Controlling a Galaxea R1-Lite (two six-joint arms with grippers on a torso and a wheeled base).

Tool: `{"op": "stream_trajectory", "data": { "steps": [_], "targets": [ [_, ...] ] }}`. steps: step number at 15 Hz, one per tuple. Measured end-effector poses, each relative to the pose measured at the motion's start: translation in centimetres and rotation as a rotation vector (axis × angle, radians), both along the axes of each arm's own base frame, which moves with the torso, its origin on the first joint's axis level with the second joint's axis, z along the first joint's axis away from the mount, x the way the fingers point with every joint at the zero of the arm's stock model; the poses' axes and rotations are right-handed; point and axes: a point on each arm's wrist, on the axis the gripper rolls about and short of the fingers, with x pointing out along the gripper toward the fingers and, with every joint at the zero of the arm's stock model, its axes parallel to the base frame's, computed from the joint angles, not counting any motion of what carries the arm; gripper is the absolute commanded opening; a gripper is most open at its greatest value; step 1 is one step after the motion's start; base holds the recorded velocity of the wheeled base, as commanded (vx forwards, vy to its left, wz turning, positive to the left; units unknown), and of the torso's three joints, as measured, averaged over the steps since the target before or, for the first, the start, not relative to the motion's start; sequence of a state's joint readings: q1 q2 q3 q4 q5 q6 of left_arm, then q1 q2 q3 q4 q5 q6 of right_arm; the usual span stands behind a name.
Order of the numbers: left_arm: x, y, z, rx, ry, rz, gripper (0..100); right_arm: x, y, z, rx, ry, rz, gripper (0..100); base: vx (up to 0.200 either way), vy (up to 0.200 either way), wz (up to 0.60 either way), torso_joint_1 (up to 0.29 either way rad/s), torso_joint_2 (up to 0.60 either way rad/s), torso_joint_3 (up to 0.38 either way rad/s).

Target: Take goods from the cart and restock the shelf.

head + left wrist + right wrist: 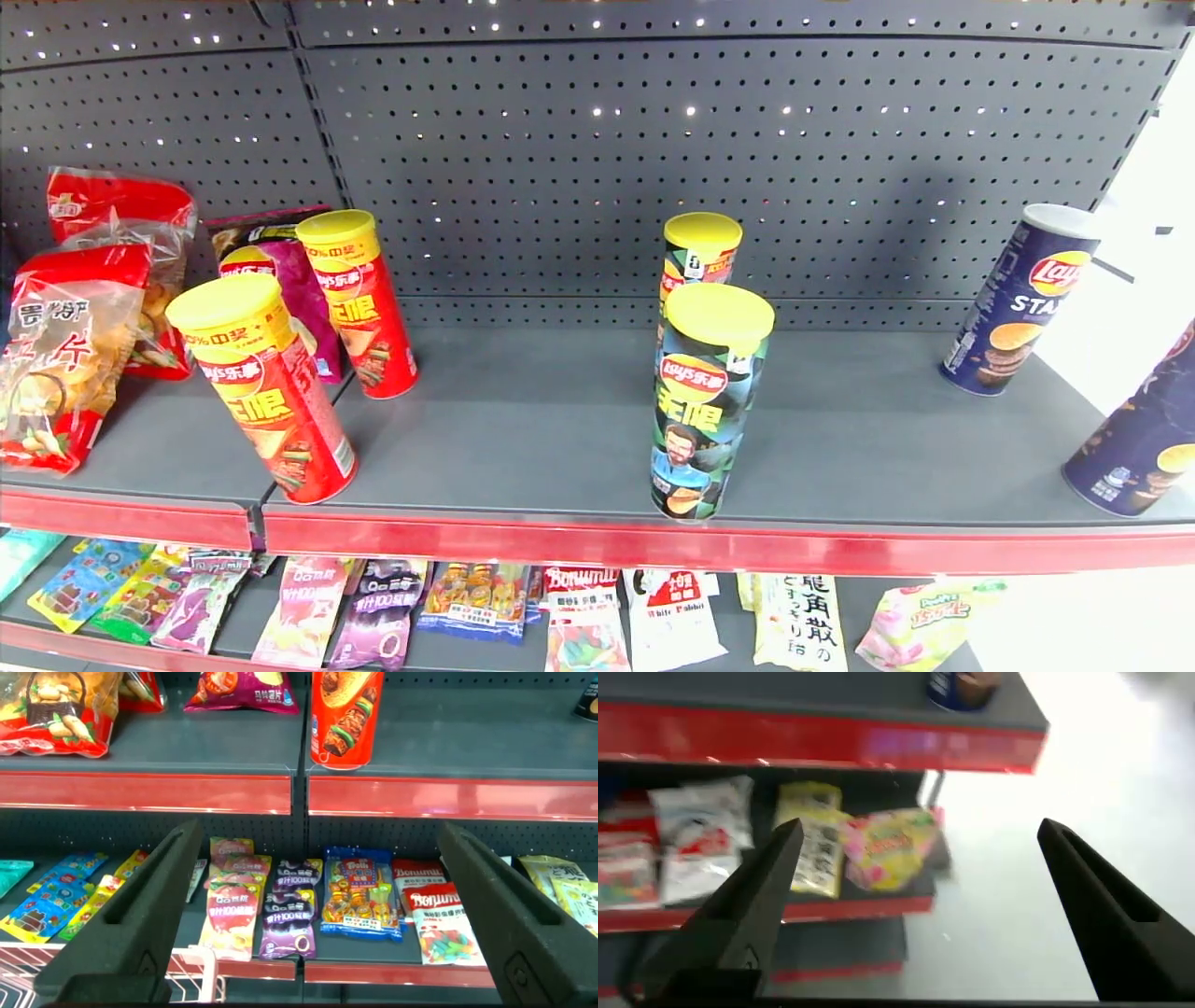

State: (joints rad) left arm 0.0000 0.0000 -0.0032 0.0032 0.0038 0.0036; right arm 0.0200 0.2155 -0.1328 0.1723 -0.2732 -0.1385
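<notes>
With both wrist cameras facing the shelf, my left pincer (320, 831) is spread wide with nothing between its fingers, and my right pincer (920, 826) is likewise released and empty. Nearest in the head view, along the bottom of the frame, flat snack packets (476, 597) lie in a row. Above them runs the red front edge of the shelf (597, 546). Just behind that edge, a red chip can (271, 401) stands at lower left. A green-and-black can (705, 411) with a yellow lid stands at centre, and a dark blue can (1134, 439) is at the right edge. Farther back stand a second red can (359, 303), a second yellow-lidded can (700, 245) and another blue can (1018, 299) at upper right. Red snack bags (65, 355) lean at far left. A dark pegboard wall (653, 159) closes the back.
</notes>
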Motion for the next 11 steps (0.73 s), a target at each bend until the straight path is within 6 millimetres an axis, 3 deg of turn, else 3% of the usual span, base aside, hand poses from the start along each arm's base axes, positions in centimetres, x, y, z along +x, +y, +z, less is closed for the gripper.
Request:
{"op": "stream_trajectory", "data": {
  "steps": [3, 5, 11],
  "targets": [
    [0.0, 0.0, 0.0, -0.003, 0.000, 0.000, 100, -0.9, 0.4, -0.6, 0.086, -0.228, 0.160, 100, 0.000, 0.000, 0.00, 0.000, 0.00, 0.000],
    [0.0, 0.0, 0.0, -0.002, 0.000, -0.003, 100, -0.9, 0.7, -1.3, 0.113, -0.264, 0.288, 100, 0.000, 0.000, 0.00, 0.000, 0.00, 0.000],
    [0.0, 0.0, 0.0, -0.004, 0.000, -0.003, 100, -0.9, 0.8, -2.4, 0.175, -0.263, 0.289, 100, 0.000, 0.000, 0.00, 0.000, 0.00, 0.000]
  ]
}}
